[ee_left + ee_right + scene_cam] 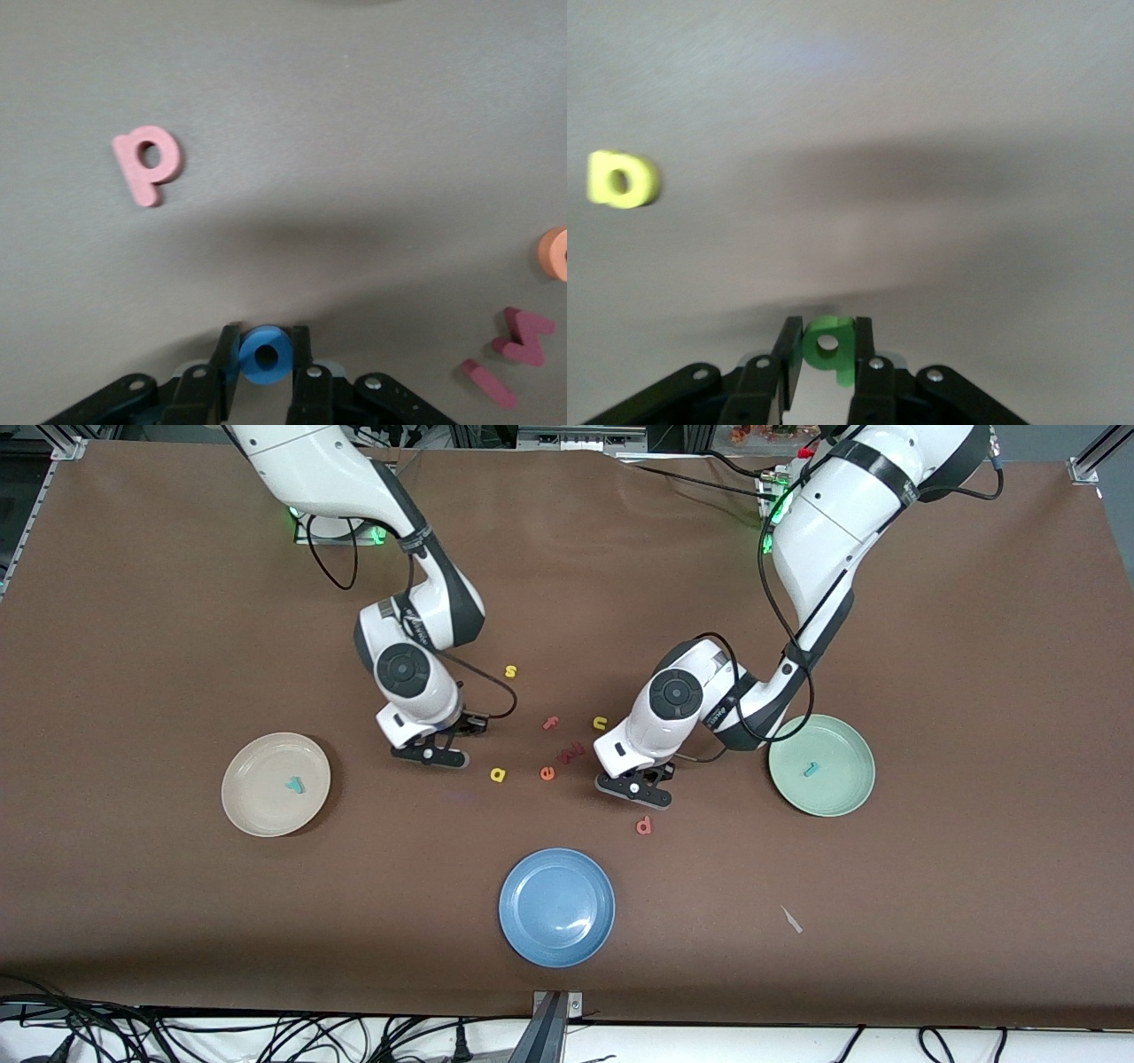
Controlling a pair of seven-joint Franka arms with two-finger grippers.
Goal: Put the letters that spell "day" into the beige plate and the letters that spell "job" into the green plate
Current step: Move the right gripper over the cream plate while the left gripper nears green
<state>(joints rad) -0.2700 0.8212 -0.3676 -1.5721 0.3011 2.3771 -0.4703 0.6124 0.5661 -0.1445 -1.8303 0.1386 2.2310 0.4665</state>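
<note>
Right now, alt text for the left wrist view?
The left gripper is shut on a blue ring letter, low over the brown table. On the table lie a pink stem-and-bowl letter, a dark red zigzag letter, a pink bar and an orange letter cut off by the frame.

A wide brown cloth-covered table (177, 921) is seen filling nearly the whole view. Silver aluminium frame rails (1097, 452) are fixed at its corners. Tangled black cables (106, 1036) are laid along a white strip under its near edge.
</note>
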